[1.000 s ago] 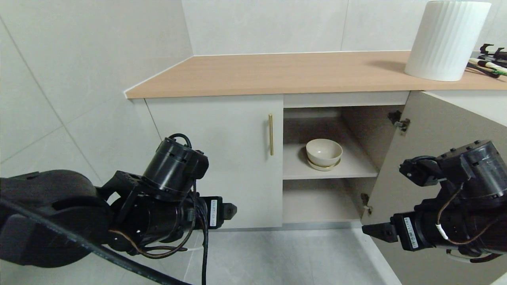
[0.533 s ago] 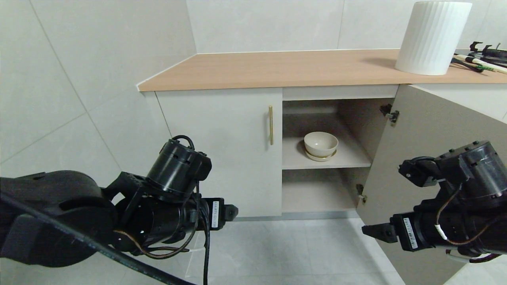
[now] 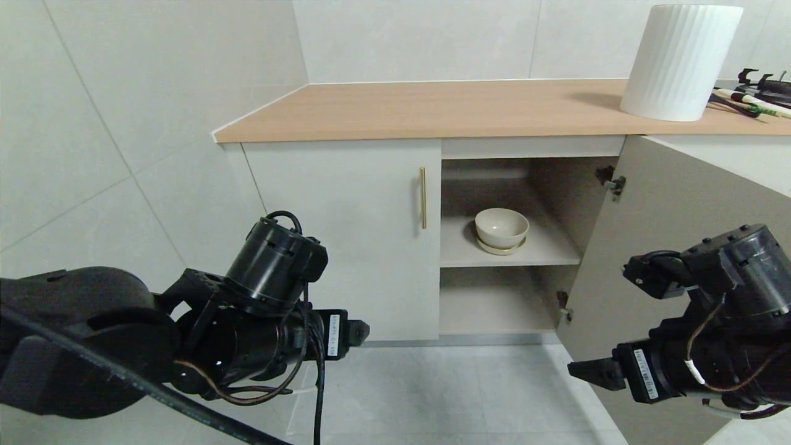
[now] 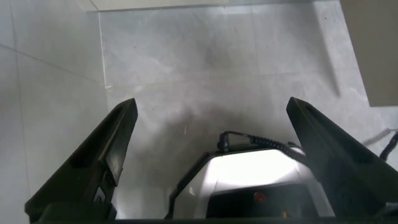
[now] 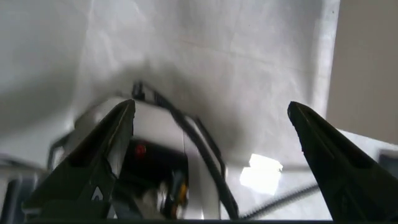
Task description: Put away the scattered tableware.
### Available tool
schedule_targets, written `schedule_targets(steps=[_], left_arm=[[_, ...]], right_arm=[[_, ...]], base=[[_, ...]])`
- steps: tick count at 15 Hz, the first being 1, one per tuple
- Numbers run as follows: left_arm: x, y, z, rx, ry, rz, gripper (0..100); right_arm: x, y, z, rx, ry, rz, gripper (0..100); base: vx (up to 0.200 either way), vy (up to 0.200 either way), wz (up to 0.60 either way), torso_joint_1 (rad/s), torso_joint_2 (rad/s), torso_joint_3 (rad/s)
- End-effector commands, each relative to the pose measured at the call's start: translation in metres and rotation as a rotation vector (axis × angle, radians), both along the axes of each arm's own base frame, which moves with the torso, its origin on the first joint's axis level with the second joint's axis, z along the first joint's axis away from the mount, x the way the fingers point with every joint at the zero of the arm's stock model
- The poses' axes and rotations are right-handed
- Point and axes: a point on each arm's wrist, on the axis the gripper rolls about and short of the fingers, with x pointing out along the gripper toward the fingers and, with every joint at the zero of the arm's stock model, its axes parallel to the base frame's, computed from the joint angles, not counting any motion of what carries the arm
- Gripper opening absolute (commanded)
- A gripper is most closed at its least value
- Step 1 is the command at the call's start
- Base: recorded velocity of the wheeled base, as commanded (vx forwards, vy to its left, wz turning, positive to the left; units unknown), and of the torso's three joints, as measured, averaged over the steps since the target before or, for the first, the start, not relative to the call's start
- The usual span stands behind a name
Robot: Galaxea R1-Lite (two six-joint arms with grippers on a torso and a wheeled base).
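Note:
A beige bowl [image 3: 501,226] stands on a small plate [image 3: 502,247] on the upper shelf [image 3: 544,253] of the open cabinet. Several utensils [image 3: 751,100] lie on the wooden countertop [image 3: 432,111] at the far right. My left gripper [image 4: 210,106] hangs low in front of the closed left door, open, with nothing between its fingers, above the tiled floor. My right gripper [image 5: 210,106] is also open and holds nothing; it hangs low beside the open cabinet door [image 3: 667,210]. Both are well short of the shelf.
A tall white ribbed container [image 3: 680,62] stands on the countertop at the right. The left cabinet door [image 3: 346,235] is shut and has a gold handle [image 3: 422,198]. The lower shelf [image 3: 494,309] is bare. Grey tiled floor [image 3: 445,395] lies between the arms.
The whole picture has shifted, so the camera moved; the cabinet now looks a little farther off. Both arms have shifted a little, and the bowl has not moved.

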Motion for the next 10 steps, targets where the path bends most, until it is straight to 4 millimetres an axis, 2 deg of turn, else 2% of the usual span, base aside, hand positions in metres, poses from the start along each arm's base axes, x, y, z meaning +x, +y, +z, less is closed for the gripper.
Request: schedule_targets(steps=[1, 7, 10], left_arm=[[-0.001, -0.001, -0.001, 0.004, 0.001, -0.006, 100], [-0.002, 0.0, 0.0, 0.003, 0.0, -0.006, 100], [-0.002, 0.0, 0.0, 0.004, 0.001, -0.006, 100]], right_arm=[[-0.01, -0.005, 0.01, -0.005, 0.005, 0.01, 100], [-0.053, -0.032, 0.038, -0.179, 0.174, 0.099, 100], [-0.056, -0.035, 0.04, -0.208, 0.166, 0.072, 100]], base=[[0.0, -0.2, 0.0, 0.012, 0.0, 0.007], [0.0, -0.2, 0.0, 0.002, 0.0, 0.0], [0.0, -0.2, 0.0, 0.001, 0.01, 0.002]])
